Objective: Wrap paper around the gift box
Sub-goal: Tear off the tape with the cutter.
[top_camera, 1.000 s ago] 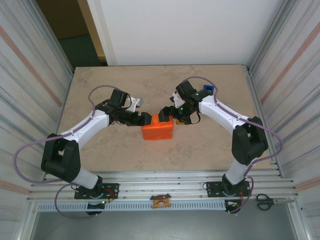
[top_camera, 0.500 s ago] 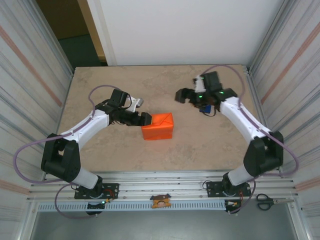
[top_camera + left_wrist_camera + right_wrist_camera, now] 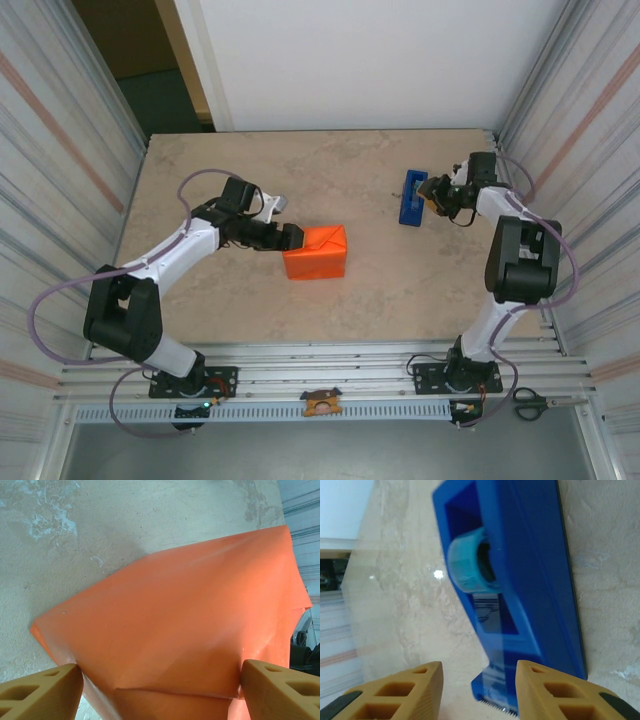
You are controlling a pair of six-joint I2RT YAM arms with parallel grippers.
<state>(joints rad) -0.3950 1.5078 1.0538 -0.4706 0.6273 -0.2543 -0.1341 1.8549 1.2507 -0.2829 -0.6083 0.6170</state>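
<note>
The orange paper (image 3: 316, 252) lies folded into a blocky package at mid-table, and the gift box is hidden under it. My left gripper (image 3: 290, 238) is at the package's left end. In the left wrist view the paper (image 3: 175, 620) spans the gap of my left gripper (image 3: 160, 680), and both fingers press its sides. My right gripper (image 3: 428, 192) is at the back right beside the blue tape dispenser (image 3: 410, 198). In the right wrist view the dispenser (image 3: 520, 570) has its toothed end between the parted fingers of my right gripper (image 3: 480, 680), with bare table beside the left finger (image 3: 415, 690).
Striped curtains close in the table on the left and right. Scissors (image 3: 530, 403) lie on the rail at the near right. A small brown part (image 3: 321, 402) sits on the rail at the near middle.
My right arm has swung away from the package to the back right and now stands at the tape dispenser, its jaws narrower than before. The left arm and the package have not moved.
</note>
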